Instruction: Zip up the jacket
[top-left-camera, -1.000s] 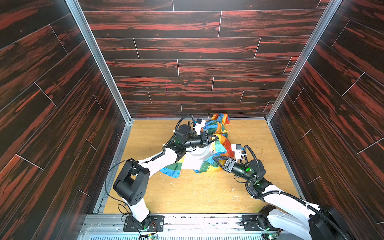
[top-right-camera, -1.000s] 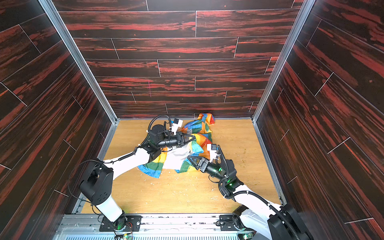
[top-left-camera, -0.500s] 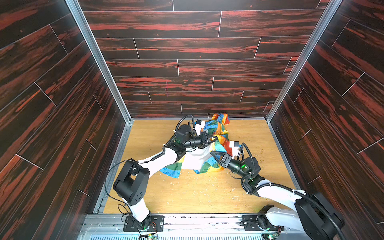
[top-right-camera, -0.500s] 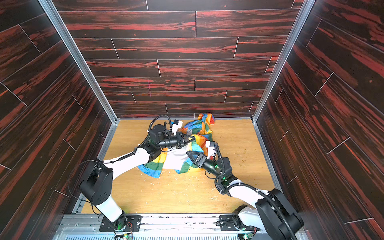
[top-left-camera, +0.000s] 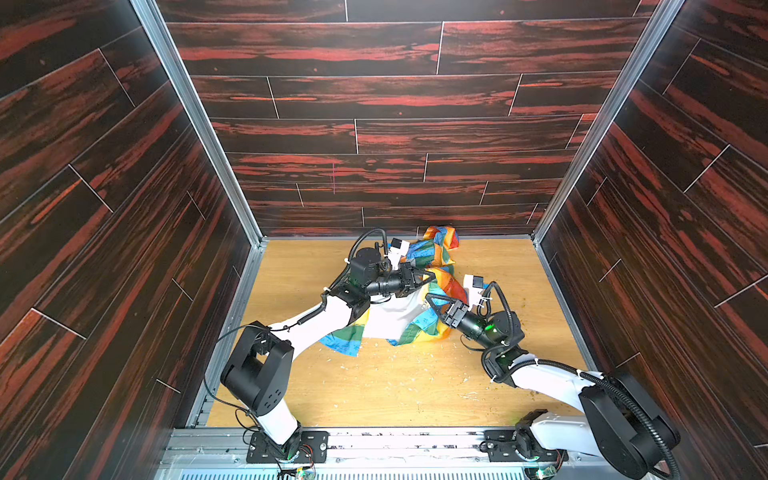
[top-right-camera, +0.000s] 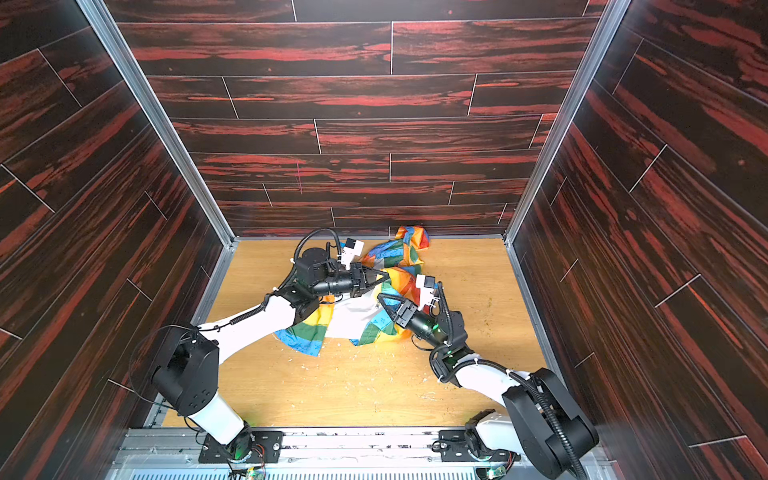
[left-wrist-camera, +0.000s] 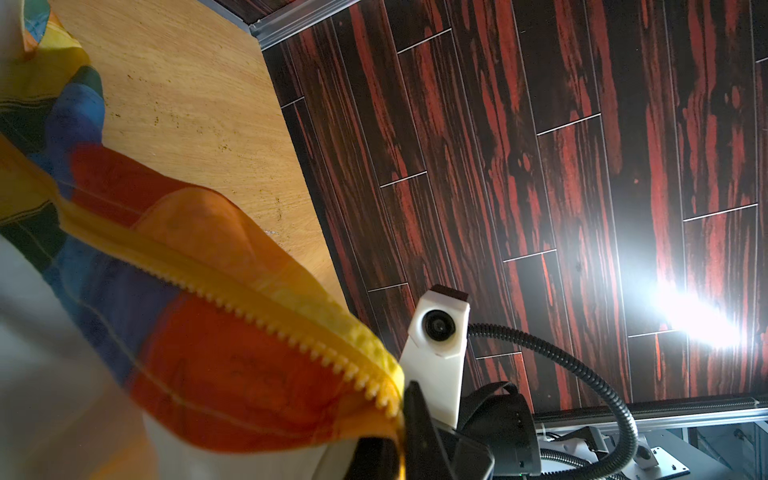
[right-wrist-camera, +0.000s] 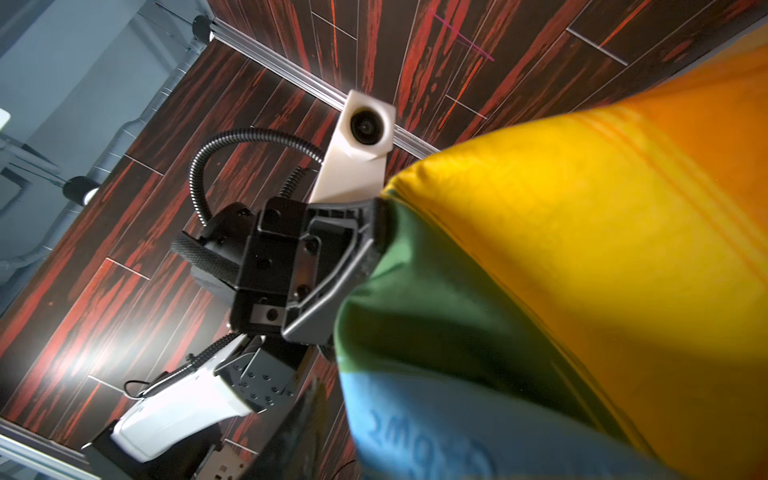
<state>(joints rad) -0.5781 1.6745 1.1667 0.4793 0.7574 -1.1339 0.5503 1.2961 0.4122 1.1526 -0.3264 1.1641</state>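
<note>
Closing in: right pincer (top-left-camera: 431, 300) has come up from near side to jacket (top-left-camera: 395, 322), jaws narrowing. Its black finger now sits right beside loose end of zip (left-wrist-camera: 266, 316) in left wrist view. Can't tell if it pinches yet. Left pincer (top-left-camera: 428, 276) same as before: pressed shut on jacket's yellow-green edge, holding it up. Jacket lies crumpled on worktop (top-left-camera: 374, 386), back middle, between arms, zip undone. I think second grab is nearly made; left pincer letting go and gripping anew comes next.
</note>
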